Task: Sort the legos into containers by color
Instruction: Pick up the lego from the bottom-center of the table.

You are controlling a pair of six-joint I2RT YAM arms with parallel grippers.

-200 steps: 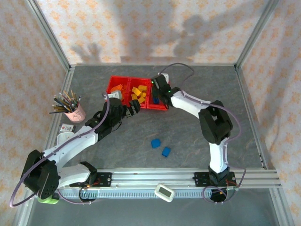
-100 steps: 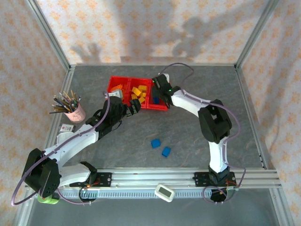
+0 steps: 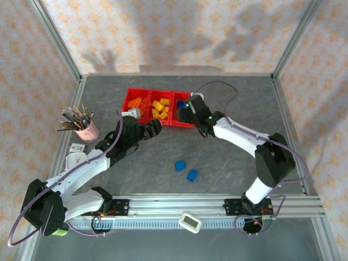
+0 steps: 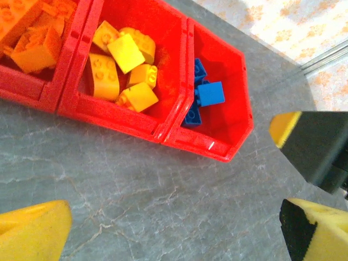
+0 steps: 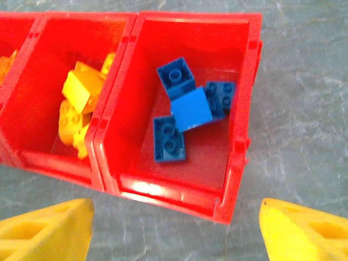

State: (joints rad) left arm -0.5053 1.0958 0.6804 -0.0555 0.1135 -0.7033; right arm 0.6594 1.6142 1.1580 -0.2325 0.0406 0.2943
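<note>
The red containers [image 3: 132, 91] stand at the table's centre back, with orange legos [image 3: 136, 101] in the left bin, yellow [image 3: 159, 107] in the middle, blue [image 3: 180, 104] in the right. Two blue legos [image 3: 180, 165] [image 3: 192, 175] lie on the table in front. My right gripper [image 3: 185, 115] [image 5: 174, 234] is open and empty, just in front of the blue bin's near wall [image 5: 179, 190]; several blue legos [image 5: 187, 109] lie inside. My left gripper [image 3: 154, 128] [image 4: 174, 239] is wide open and empty over bare table, before the containers [image 4: 125, 117].
A pink cup of pencils [image 3: 86, 128] stands at the left, a small card [image 3: 77, 148] beside it. A white timer [image 3: 190, 222] lies on the front rail. The right gripper's finger [image 4: 312, 144] shows at the edge of the left wrist view.
My right gripper has opened and drawn back from above the blue bin toward its front wall, its elbow swinging right. The left arm shifted slightly toward the front, still open.
</note>
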